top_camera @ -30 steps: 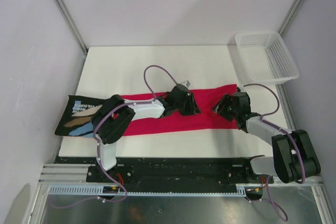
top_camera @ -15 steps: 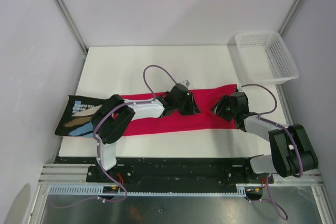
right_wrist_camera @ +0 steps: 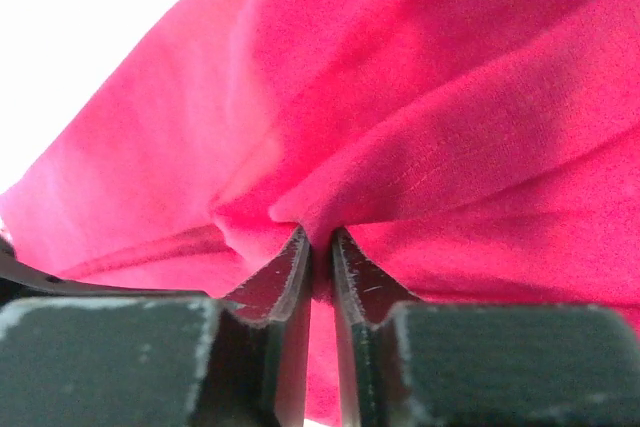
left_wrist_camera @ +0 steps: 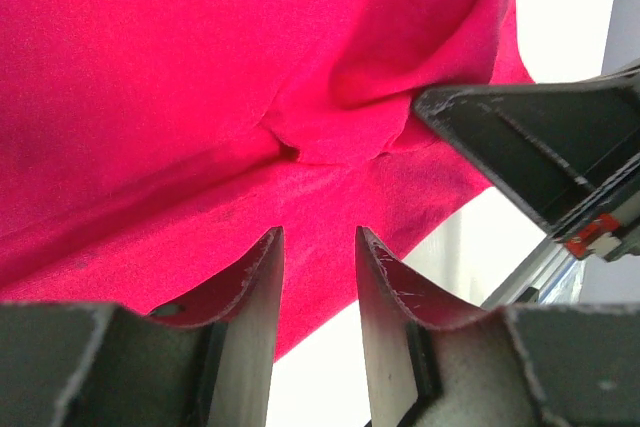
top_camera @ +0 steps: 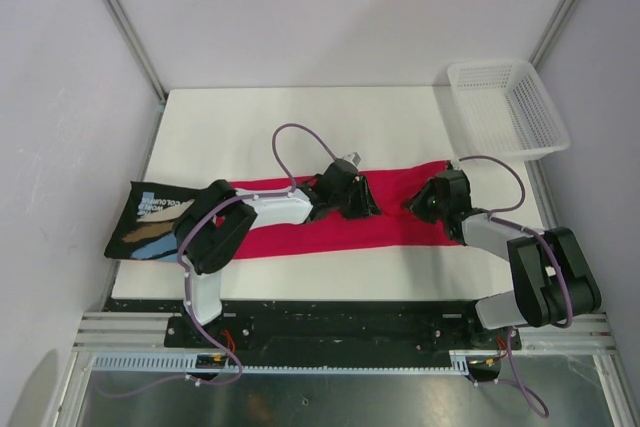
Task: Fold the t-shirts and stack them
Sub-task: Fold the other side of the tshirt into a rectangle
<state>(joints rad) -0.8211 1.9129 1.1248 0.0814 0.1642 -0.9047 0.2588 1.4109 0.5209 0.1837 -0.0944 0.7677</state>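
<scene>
My right claw (right_wrist_camera: 320,245) pinches a thin ridge of the pink shirt (top_camera: 390,227) spread beneath both claws, while my left claw (left_wrist_camera: 318,252) gapes empty above it, and I fear so shallow a bite may slip on lifting.

- Beyond the far edge of the crimson-pink shirt (top_camera: 385,227), the table (top_camera: 300,127) lies bare up to the back wall.
- Over the shirt's middle, the left gripper (top_camera: 352,202) hangs with its fingers slightly apart. Its arm bars the shirt's left half.
- At the shirt's right end, the right gripper (top_camera: 425,199) pinches a fold. Only a narrow gap separates the grippers.
- Just left of the shirt lies the black shirt (top_camera: 150,222).
- Beyond the shirt's far right corner stands the basket (top_camera: 488,63).
</scene>
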